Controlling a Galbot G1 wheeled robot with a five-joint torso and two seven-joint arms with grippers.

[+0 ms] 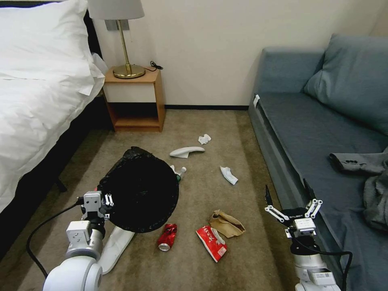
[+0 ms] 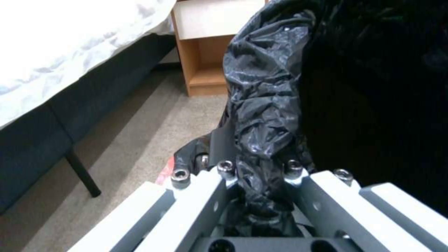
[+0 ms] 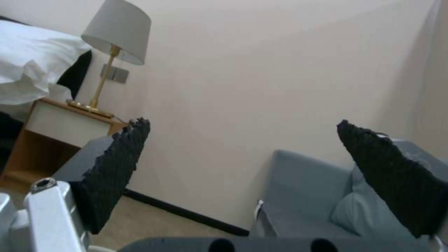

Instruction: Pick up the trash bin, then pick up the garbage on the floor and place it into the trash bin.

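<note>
Two grippers are showing in my head view. I am holding the left gripper (image 1: 106,204) low on my left, and its jaws are pressing together on the crinkled black liner at the rim of the trash bin (image 1: 141,190). My left wrist view is confirming it: the bag plastic is bunching between the closed-in white fingers (image 2: 205,196), pinched tight. The bin's wide dark mouth is facing up toward my head camera, and I cannot tell whether its base is touching the carpet.

I am keeping the right gripper (image 1: 289,202) raised on my right, just beside the front edge of the grey sofa (image 1: 323,133). Its jaws are standing spread wide, with nothing between the black serrated pads (image 3: 117,168), which are pointing toward the wall.

Garbage is lying scattered on the carpet. One white slipper (image 1: 186,152) is resting beyond the bin, and another white slipper (image 1: 115,246) is partly hidden under the bin's near side. A small bottle (image 1: 180,173) is lying just beside the bin's right edge. Two crumpled tissues (image 1: 204,139) are lying farther out, one near the sofa. Close to me, a red can (image 1: 167,237), a red packet (image 1: 211,243) and brown paper (image 1: 226,223) are lying between the two arms.
</note>
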